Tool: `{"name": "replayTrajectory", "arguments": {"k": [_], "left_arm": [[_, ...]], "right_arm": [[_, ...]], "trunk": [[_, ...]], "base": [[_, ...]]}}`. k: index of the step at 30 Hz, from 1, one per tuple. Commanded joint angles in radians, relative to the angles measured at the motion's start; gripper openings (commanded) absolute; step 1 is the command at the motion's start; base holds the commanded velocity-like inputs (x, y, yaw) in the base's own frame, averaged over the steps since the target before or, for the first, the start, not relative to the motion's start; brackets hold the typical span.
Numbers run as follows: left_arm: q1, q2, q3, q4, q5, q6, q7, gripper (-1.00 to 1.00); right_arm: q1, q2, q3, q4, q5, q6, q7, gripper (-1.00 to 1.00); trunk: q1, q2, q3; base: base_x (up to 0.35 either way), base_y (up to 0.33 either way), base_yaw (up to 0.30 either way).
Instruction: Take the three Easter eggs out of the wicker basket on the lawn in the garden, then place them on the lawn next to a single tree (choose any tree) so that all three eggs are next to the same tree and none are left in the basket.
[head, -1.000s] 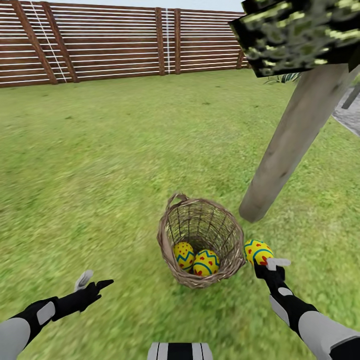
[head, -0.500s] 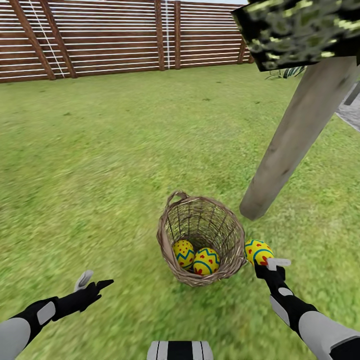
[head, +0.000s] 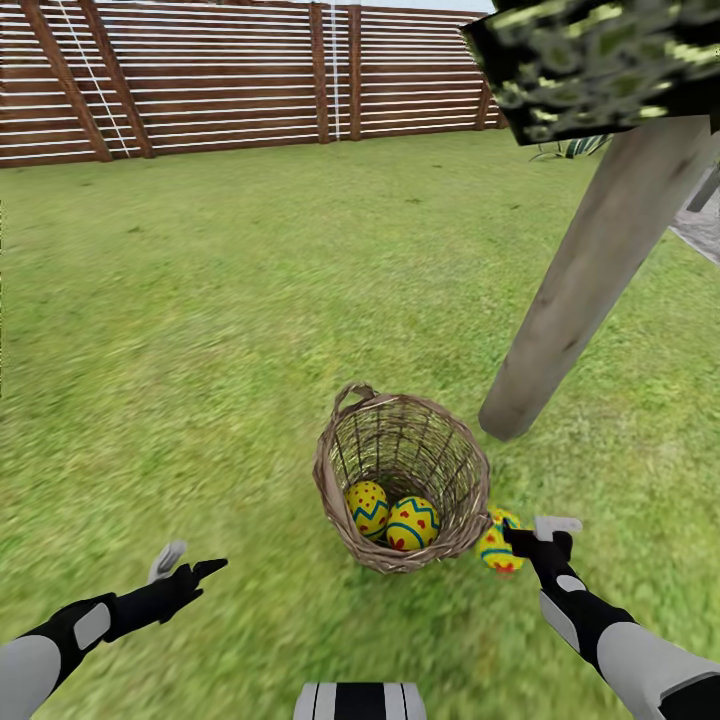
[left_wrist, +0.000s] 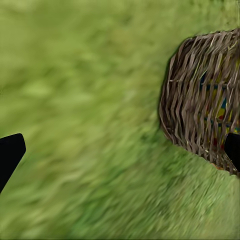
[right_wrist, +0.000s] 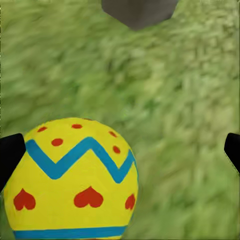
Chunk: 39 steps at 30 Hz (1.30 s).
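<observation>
The wicker basket (head: 400, 403) stands on the lawn (head: 200, 300) with two Easter eggs (head: 368, 508) (head: 412, 524) lying inside. A third egg (head: 497, 548), yellow with blue zigzags and red hearts, sits low on the grass against the basket's right side. My right gripper (head: 535, 532) is open just beside and above it; in the right wrist view the egg (right_wrist: 70, 185) lies off to one side between the spread fingertips, free of them. The tree trunk (head: 590, 270) meets the grass close behind. My left gripper (head: 187, 563) hangs open over grass left of the basket (left_wrist: 205, 115).
A brown slatted fence (head: 220, 80) closes the far end of the lawn. Blocky dark-green leaves (head: 600, 60) hang at the upper right. A strip of grey paving (head: 700, 230) lies beyond the trunk at the right edge. Open grass stretches left and ahead.
My right gripper has opened and let go of the egg, which has dropped from between the fingers to the grass beside the basket. The left arm has stayed put.
</observation>
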Motion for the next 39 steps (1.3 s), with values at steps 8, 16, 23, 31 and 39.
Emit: {"name": "replayTrajectory", "arguments": {"k": [8, 16, 23, 31, 39], "left_arm": [[0.000, -0.008, -0.006, 0.000, 0.010, 0.001, 0.030, 1.00], [0.000, -0.073, -0.005, 0.001, 0.011, -0.135, 0.355, 1.00], [0.026, -0.088, -0.005, 0.001, 0.012, -0.191, 0.415, 1.00], [0.101, -0.146, -0.005, 0.001, 0.011, -0.293, 0.439, 1.00], [0.109, -0.160, -0.005, 0.001, 0.012, -0.292, 0.438, 1.00]], "right_arm": [[0.001, -0.008, 0.001, 0.057, -0.009, -0.006, -0.005, 1.00], [0.032, -0.046, -0.056, 0.205, -0.175, -0.029, -0.003, 1.00], [0.071, -0.039, -0.054, 0.208, -0.201, -0.031, 0.020, 1.00], [0.079, -0.039, -0.055, 0.208, -0.202, -0.031, 0.060, 1.00], [0.079, -0.038, -0.054, 0.208, -0.202, -0.031, 0.061, 1.00]], "trunk": [[-0.004, 0.002, 0.030], [-0.007, 0.004, 0.061], [-0.010, 0.005, 0.088], [-0.014, 0.007, 0.119], [-0.018, 0.009, 0.150]], "base": [[0.000, 0.000, 0.000], [-0.080, 0.000, 0.000], [-0.324, 0.000, 0.000], [-0.188, 0.000, 0.000], [-0.004, 0.000, 0.000]]}}
